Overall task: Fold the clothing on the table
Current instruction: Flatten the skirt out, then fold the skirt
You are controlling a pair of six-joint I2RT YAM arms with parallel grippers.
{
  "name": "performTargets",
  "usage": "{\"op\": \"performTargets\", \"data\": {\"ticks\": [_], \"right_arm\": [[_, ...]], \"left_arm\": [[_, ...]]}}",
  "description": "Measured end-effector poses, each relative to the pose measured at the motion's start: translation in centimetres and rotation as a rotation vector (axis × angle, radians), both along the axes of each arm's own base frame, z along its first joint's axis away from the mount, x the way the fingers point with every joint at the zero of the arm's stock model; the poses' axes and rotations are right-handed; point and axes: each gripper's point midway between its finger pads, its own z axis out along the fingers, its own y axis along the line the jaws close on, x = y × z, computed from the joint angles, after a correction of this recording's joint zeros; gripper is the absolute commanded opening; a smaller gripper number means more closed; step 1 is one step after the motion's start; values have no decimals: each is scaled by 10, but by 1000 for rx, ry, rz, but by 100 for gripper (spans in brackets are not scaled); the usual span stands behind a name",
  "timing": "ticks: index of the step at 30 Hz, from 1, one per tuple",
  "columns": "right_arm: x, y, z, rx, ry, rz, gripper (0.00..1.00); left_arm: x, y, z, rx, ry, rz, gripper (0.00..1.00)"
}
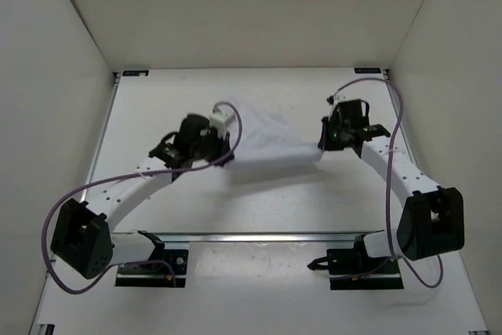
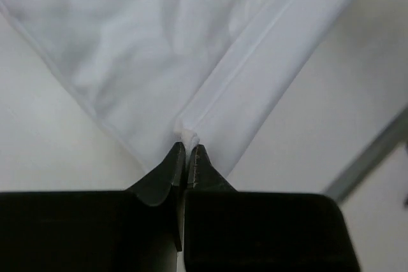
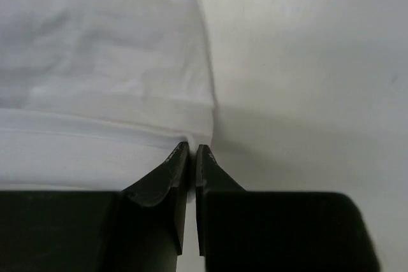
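clothing (image 2: 159, 42): thin soft white cloth | table (image 1: 259, 202): smooth matt

clothing (image 3: 102, 62) hem in closed right hand (image 3: 192, 151)

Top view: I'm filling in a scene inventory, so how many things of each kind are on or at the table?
White garment: 1
Robot arms: 2
Purple cables: 2
Table: 1
Total: 6

Plain, unpatterned white clothing (image 1: 271, 145) barely stands out from the white table (image 1: 274, 205). The left arm (image 1: 129, 188) and right arm (image 1: 392, 164) are white with black joints and black jaws, trailed by purple cables (image 1: 400, 111). Silver rails (image 1: 259, 235) and black corner brackets (image 1: 135, 73) trim the table beneath off-white walls (image 1: 251, 5).
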Motion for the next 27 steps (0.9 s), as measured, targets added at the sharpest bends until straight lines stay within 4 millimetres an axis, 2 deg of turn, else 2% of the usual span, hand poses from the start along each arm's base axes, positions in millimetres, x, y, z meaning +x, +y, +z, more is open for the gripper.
{"op": "performTargets", "data": {"ticks": [1, 2, 3, 4, 5, 6, 8, 11, 14, 17, 19, 21, 22, 24, 25, 27], "right_arm": [[-18, -3, -23, -10, 71, -4, 0], [-36, -4, -40, -13, 129, -5, 0], [-56, -5, -54, -7, 185, -1, 0], [-72, -3, -60, 6, 216, 7, 0], [-84, -1, -60, 21, 229, 15, 0], [-90, 1, -55, 35, 225, 23, 0], [-88, 2, -40, 55, 188, 28, 0], [-59, 8, -8, 70, 117, 36, 0], [-9, 14, 34, 51, 13, 46, 0], [50, 13, 87, 6, -110, 34, 0], [90, 10, 136, -6, -228, 8, 1], [115, 3, 189, -6, -358, -22, 0], [121, -1, 213, -3, -415, -36, 0], [118, -6, 253, 1, -516, -54, 0], [113, -9, 268, 1, -556, -59, 0], [100, -12, 283, 2, -602, -62, 0]], "left_arm": [[-22, 5, -47, 50, 117, -8, 0], [-47, 10, -83, 89, 222, -18, 0], [-72, 18, -110, 120, 314, -24, 0], [-89, 24, -123, 131, 363, -22, 0], [-99, 28, -124, 120, 381, -18, 0], [-101, 30, -116, 97, 372, -10, 0], [-89, 32, -91, 29, 305, 14, 0], [-54, 34, -55, -15, 230, 67, 0], [4, 22, -24, 7, 172, 96, 0], [77, 5, 10, 37, 104, 128, 0], [128, -8, 46, 29, 15, 152, 0], [162, -14, 89, 9, -92, 181, 0], [169, -12, 108, 0, -140, 196, 0], [170, -7, 147, -25, -226, 217, 0], [167, -2, 165, -42, -269, 227, 0], [150, 6, 198, -77, -338, 228, 0]]}}
